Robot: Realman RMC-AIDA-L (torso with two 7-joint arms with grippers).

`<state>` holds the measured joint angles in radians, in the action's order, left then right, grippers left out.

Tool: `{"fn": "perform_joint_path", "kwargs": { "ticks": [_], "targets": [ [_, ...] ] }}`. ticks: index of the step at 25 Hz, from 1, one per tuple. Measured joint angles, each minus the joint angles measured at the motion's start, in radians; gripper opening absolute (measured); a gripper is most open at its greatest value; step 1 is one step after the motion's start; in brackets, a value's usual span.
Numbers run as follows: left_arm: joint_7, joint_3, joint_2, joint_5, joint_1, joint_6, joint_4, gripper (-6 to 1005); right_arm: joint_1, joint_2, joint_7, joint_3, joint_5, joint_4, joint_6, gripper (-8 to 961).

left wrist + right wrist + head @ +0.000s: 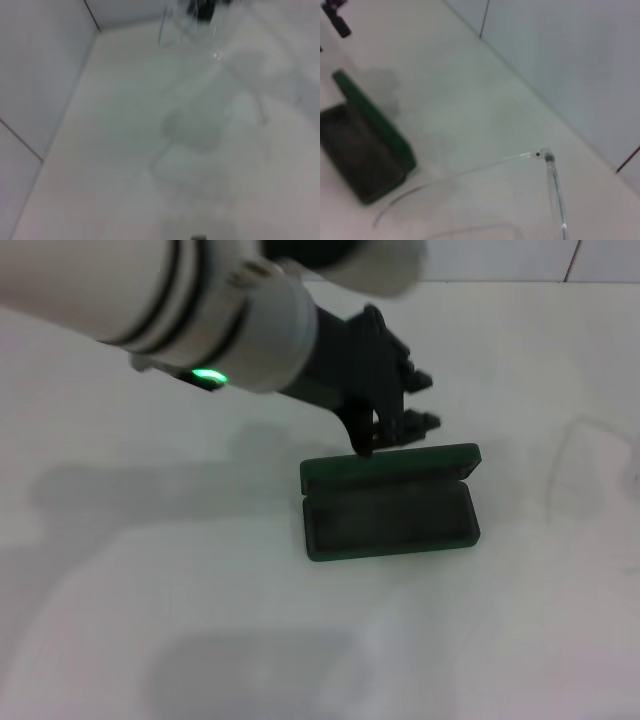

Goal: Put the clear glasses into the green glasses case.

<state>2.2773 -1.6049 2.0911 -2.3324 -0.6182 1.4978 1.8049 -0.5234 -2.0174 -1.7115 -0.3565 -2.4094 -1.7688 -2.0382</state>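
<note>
Transparent plastic clear glasses (590,465) are held up in the right gripper, right of the open dark green glasses case (390,515); the left gripper (400,405), fingers parted and empty, hangs behind the case

A white, matte tabletop (150,570) is seen filling most of the head view, and soft grey shadows are cast across it. At its far edge a wall (520,258) of pale panels is met, divided by thin dark seams. The same panelled wall (570,60) is shown in the right wrist view, and another stretch (35,75) in the left wrist view.
</note>
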Motion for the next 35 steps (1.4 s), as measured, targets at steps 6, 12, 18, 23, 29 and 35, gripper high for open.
{"fn": "perform_joint_path", "kwargs": {
  "ticks": [6,12,18,23,29,35],
  "targets": [
    [-0.032,0.244,-0.003,0.218,0.107,0.017,0.117,310,-0.009,0.002,-0.072,0.061,0.186,0.009,0.014,104],
    [-0.079,0.431,-0.006,0.417,0.191,0.026,0.122,211,-0.012,0.007,-0.140,0.069,0.371,0.090,0.039,103],
    [-0.108,0.474,-0.003,0.534,0.258,0.029,0.111,75,-0.019,0.020,-0.140,0.050,0.462,0.298,0.042,104],
    [-0.147,0.489,-0.004,0.649,0.297,0.028,0.086,55,-0.014,0.017,-0.022,-0.022,0.534,0.546,0.057,103],
    [-0.187,0.504,-0.006,0.757,0.298,0.035,0.011,53,-0.022,0.004,0.135,-0.145,0.578,0.789,0.075,102],
    [-0.198,0.496,-0.006,0.829,0.285,0.088,-0.051,51,-0.056,0.002,0.271,-0.332,0.663,0.972,0.176,101]
  ]
}}
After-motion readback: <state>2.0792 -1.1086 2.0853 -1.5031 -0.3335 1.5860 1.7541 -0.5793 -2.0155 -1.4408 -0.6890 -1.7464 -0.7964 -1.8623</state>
